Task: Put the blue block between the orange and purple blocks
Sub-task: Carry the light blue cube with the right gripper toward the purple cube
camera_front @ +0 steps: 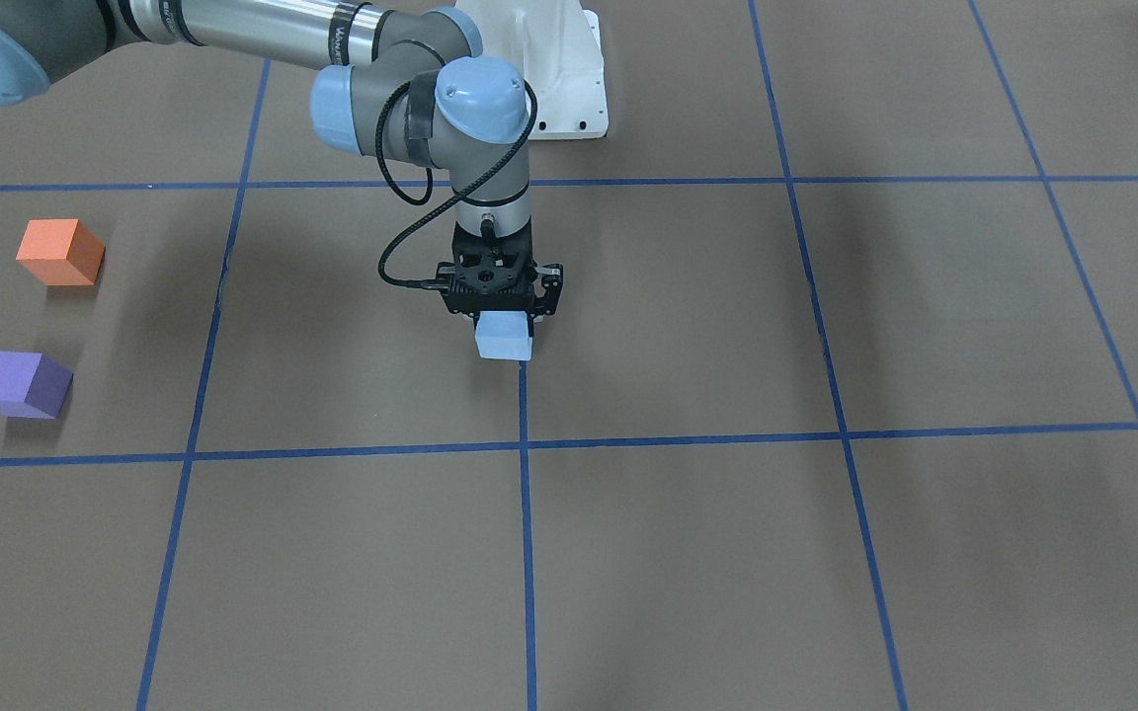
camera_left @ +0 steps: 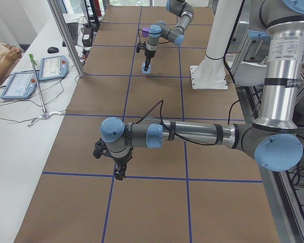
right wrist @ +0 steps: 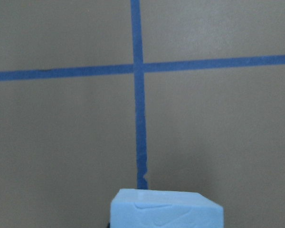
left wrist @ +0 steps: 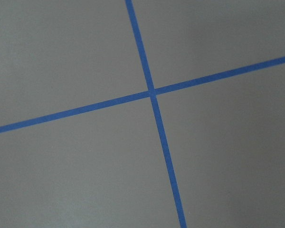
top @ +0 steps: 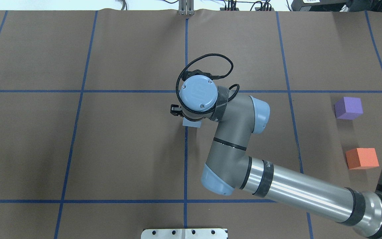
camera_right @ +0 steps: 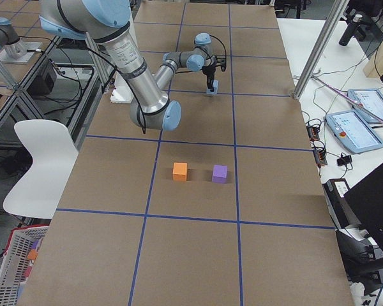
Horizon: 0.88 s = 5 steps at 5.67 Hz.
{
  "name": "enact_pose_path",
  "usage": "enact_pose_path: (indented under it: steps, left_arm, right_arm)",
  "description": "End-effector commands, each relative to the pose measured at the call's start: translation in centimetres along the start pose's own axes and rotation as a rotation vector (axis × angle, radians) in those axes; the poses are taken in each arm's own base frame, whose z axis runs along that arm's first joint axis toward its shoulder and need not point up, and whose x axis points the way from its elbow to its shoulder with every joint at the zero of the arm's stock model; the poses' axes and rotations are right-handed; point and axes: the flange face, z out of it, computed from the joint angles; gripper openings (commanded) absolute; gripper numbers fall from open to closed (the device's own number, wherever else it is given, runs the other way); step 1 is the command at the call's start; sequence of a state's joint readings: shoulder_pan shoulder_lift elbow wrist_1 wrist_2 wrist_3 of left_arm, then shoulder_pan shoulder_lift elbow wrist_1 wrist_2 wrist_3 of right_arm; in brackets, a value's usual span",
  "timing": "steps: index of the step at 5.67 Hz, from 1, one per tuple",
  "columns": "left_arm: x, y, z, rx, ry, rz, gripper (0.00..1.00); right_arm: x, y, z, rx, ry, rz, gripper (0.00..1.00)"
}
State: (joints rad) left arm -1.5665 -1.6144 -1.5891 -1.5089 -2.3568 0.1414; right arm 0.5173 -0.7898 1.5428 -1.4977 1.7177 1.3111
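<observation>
Now the right hand [camera_front: 505, 328] points straight down near the middle of the counter [camera_front: 826, 553] and pinches the blue block [camera_front: 504, 341] between its two fingers. The block is directly under the hand, at the end of a blue tape line [camera_front: 526, 415]; I cannot tell if it touches the counter or is just above it. The coming move turns on one relation: the orange block [camera_front: 60, 252] and the purple block [camera_front: 22, 384] lie well apart from the hand, toward the robot's right side. Orange is nearer to the robot's base and purple is farther, so the gap between them opens sideways to the hand. I judge that the carry is almost purely sideways, and the gap looks narrow. The right arm is the nearer one. The left hand [camera_left: 119, 171] hangs over a tape crossing far from both blocks, and I cannot tell if it is spread or pressed together
</observation>
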Motion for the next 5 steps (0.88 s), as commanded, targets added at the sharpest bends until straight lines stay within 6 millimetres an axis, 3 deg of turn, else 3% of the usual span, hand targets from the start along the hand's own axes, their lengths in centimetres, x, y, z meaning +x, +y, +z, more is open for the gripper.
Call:
enact_pose_path:
  steps: [1,2,3,4,5]
  left_arm:
    - [-0.1,-0.1,-0.2,0.040,0.000,-0.074,1.00]
    - [0.0,-0.1,-0.3,0.042,0.002,-0.070,1.00]
    - [0.0,-0.1,-0.3,0.042,0.002,-0.070,1.00]
    - [-0.1,0.4,-0.1,0.040,0.003,-0.070,1.00]
    - [-0.1,0.5,-0.1,0.040,0.003,-0.069,1.00]
  right_arm:
    - [11.7,-4.7,-5.3,-0.009,-0.026,-0.039,0.00]
    - [21.1,-5.3,-7.3,-0.010,0.007,-0.046,0.00]
    - [29.5,-7.1,-8.0,-0.046,0.042,-0.079,0.00]
    - [38.5,-7.4,-8.1,-0.049,0.084,-0.141,0.00]
    - [46.4,-4.8,-7.9,-0.043,0.031,-0.116,0.00]
